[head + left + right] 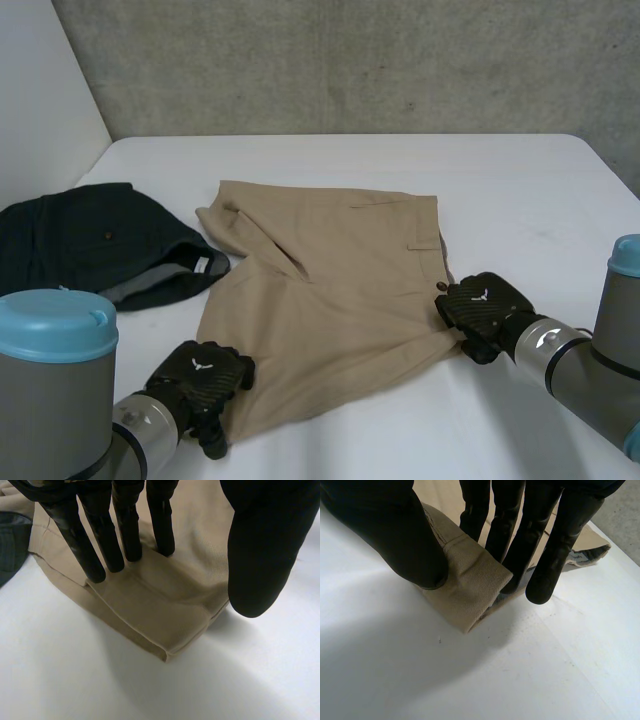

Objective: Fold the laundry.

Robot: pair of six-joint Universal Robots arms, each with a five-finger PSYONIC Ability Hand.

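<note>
The khaki shorts [330,280] are lying spread on the desk [520,200]. The left hand [130,530] is resting straight fingers on one leg hem, with the thumb apart (no pinch yet). The right hand [385,530] is pinching the other hem between thumb and fingers. Both hands should be gripping firmly before lifting together.

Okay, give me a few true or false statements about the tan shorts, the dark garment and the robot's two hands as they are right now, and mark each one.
1. The tan twill shorts lie spread on the flat white table. True.
2. The dark crumpled garment lies on top of the shorts. False: it lies beside them, on the left arm's side.
3. The left hand has straight fingers resting on a hemmed corner of the shorts. True.
4. The right hand is over bare table, away from any cloth. False: it pinches a corner of the shorts between thumb and fingers.
</note>
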